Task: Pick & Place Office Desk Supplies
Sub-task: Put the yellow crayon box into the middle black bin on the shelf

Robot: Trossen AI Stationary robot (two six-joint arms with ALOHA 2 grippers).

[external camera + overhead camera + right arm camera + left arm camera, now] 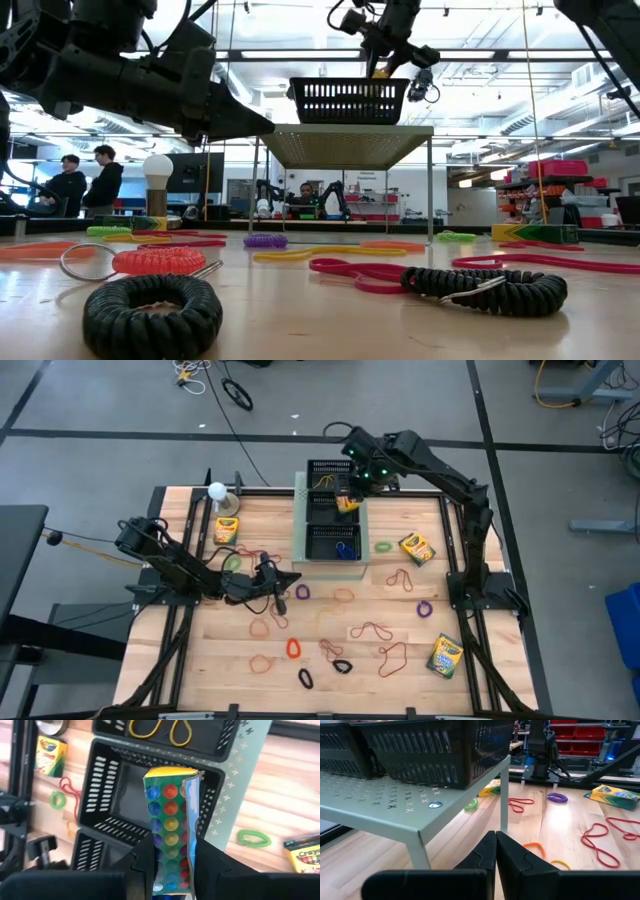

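Note:
My right gripper [350,488] is shut on a crayon box [170,815], whose face shows coloured dots, over the middle black mesh tray [125,795] on the pale-green perforated stand [300,538]. In the low view this gripper [385,55] hangs just above the trays [348,100]. The far tray [200,740] holds yellow rubber bands. My left gripper [287,578] is shut and empty, low over the table just left of the stand; its closed fingers [496,857] point past the stand's leg. Many rubber bands [375,630] lie on the table. My right gripper pinches the crayon box by its two broad faces between its two fingers, near the end closest to the wrist. The fingers point down from above and lie along the box. The box hangs upright over the middle tray; whether its lower end touches the tray I cannot tell.
Three more crayon boxes lie on the table: far left [227,530], right of the stand [416,548] and near right [445,655]. A white ball on a stand [217,491] is at the far left. Black coiled bands [150,315] lie near the front edge. People stand beyond the table [85,180].

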